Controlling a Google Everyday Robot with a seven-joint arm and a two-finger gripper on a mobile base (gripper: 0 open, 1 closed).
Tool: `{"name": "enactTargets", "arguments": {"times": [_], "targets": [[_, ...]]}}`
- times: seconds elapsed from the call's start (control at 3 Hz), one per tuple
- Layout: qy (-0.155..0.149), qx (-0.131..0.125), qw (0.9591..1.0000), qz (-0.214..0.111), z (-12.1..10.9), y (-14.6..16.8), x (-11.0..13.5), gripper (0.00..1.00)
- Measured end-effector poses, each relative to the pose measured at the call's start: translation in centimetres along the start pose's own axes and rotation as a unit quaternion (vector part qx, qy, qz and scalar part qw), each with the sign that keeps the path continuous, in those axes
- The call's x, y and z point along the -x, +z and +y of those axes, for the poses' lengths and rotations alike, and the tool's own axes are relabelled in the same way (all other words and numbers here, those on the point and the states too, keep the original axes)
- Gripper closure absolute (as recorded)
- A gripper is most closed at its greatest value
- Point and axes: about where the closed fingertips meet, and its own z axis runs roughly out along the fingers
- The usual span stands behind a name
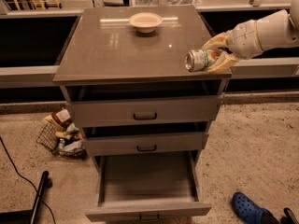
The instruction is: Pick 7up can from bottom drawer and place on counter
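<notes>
One can held sideways at the counter's edge

The gripper [213,55] was clamped around the 7up can [196,59], which lay on its side with its top facing left, over the front right corner of the counter [117,50]. Whether the can touched the surface could not be told. The bottom drawer [147,210] stood pulled out, with nothing visible inside. A pale bowl [145,21] sat near the counter's back edge. A blue clog [249,208] lay on the floor at lower right.
</notes>
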Motion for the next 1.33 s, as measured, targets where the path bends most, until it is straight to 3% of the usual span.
{"name": "enactTargets", "arguments": {"times": [0.67, 1.33], "targets": [[0.004, -0.013, 0.9998, -0.015, -1.1, 0.3, -0.1, 1.0], [0.044, -0.007, 0.9989, 0.01, -2.8, 3.2, -1.6, 1.0]]}}
